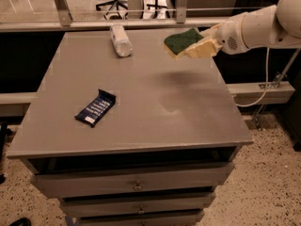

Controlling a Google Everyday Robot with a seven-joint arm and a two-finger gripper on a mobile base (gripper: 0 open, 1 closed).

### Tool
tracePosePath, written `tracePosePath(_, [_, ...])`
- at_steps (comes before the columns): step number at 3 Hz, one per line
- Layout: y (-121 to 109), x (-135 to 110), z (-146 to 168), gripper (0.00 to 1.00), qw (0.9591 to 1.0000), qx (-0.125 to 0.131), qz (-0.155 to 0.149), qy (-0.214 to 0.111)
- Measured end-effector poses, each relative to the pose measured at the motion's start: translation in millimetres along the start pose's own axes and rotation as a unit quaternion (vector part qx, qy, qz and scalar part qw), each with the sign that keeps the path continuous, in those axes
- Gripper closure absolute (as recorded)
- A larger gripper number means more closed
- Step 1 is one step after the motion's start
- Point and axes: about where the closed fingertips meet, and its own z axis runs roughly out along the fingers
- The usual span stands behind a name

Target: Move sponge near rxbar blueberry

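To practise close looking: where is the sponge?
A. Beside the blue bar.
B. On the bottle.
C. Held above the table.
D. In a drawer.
C: the gripper, over the far right of the table, holds the sponge clear of the surface, with a shadow beneath.
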Motion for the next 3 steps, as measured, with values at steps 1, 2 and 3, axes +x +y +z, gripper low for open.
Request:
tracePosePath(1, [0.1,0.0,0.1,1.00,1.0000,0.000,0.000,0.000])
tracePosePath(2, [19.2,-14.3,22.2,1.00,0.9994,-0.028,-0.016,-0.012])
tracePosePath(3, [52.5,-28.1,48.4,1.00,0.9972,-0.059,-0.041,-0.021])
